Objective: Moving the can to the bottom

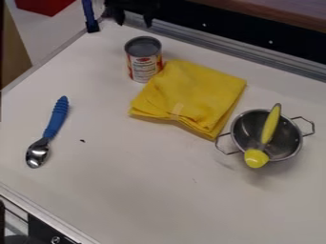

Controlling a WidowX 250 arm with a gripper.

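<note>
Right now I'm seeing the gripper (134,21) hanging at the top edge of my camera view, its two fingers standing apart, so it's holding its grip released. The can (144,64) is standing upright just below the gripper in my view, closer to it than anything else on the white work surface (127,190). Below and to the right of the gripper, a folded yellow cloth (191,93) is lying flat, one corner reaching the can's side; I'm not able to tell whether they're touching. Farther from the gripper, well down and to the right, a metal bowl (240,128) is sitting with its two wire handles sticking out. Across that bowl a yellow utensil (270,125) is leaning, its rounded yellow end pointing away from the gripper. Well down and to the left of the gripper, a spoon (56,119) is lying with its blue handle pointing up toward the gripper's side and its metal end pointing away. Just left of the gripper, a blue strap (88,12) is hanging down to a black end piece.
</note>
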